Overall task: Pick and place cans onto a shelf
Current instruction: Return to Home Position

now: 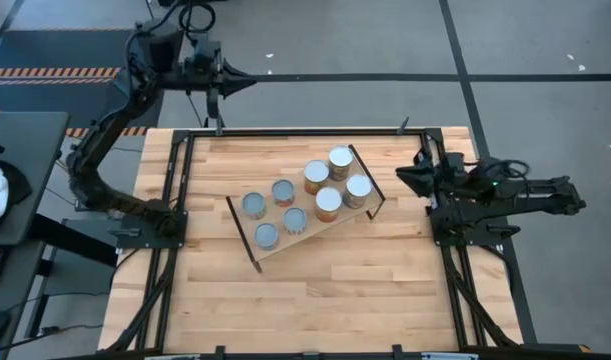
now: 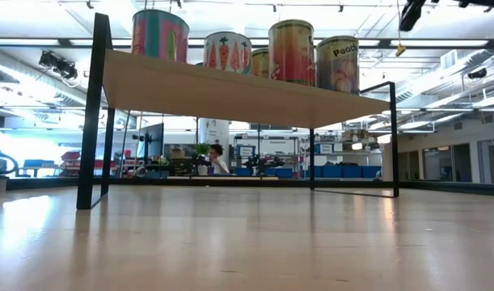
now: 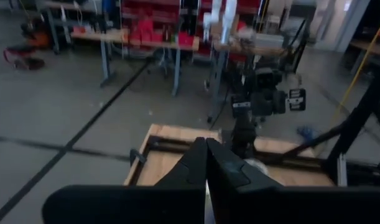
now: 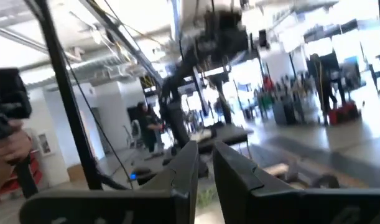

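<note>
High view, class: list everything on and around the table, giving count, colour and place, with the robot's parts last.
small grey-blue cylindrical tins: four, silver-grey tops, on the shelf's left half
small orange-brown cylindrical tins: four, silver-grey tops, on the shelf's right half
light-wood plank shelf with black rod ends: one, standing askew mid-table
wooden tabletop: one, pale, black frame round it
person: one, far behind the table, low view
left tool: one, dark, shut, beyond the table's far left edge
right tool: one, dark, narrowly open, at the table's right edge
</note>
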Motion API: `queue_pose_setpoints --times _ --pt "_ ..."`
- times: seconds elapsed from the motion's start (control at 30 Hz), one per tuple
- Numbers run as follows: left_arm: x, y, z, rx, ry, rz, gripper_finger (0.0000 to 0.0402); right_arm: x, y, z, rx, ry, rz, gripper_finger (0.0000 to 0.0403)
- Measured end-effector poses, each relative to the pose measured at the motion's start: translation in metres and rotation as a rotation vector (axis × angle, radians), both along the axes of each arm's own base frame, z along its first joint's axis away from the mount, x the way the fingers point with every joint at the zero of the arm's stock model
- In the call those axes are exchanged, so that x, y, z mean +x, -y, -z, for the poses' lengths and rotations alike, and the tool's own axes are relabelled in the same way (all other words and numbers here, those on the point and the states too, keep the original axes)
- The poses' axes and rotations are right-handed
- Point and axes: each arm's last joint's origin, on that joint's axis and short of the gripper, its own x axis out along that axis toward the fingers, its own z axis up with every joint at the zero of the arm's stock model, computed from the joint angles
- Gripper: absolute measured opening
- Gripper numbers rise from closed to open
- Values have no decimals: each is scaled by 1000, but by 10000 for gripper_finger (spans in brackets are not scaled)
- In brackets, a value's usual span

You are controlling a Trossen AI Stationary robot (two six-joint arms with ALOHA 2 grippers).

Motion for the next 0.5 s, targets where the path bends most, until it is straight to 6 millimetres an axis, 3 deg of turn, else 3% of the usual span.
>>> queue_pose_setpoints --times 0.3,0.5 --pt "-21 22 22 72 309 -40 9 -41 -2 -13 -186 183 -11 56" --pt "-28 28 22 42 338 -76 17 -62 -2 -12 -196 229 -18 55"
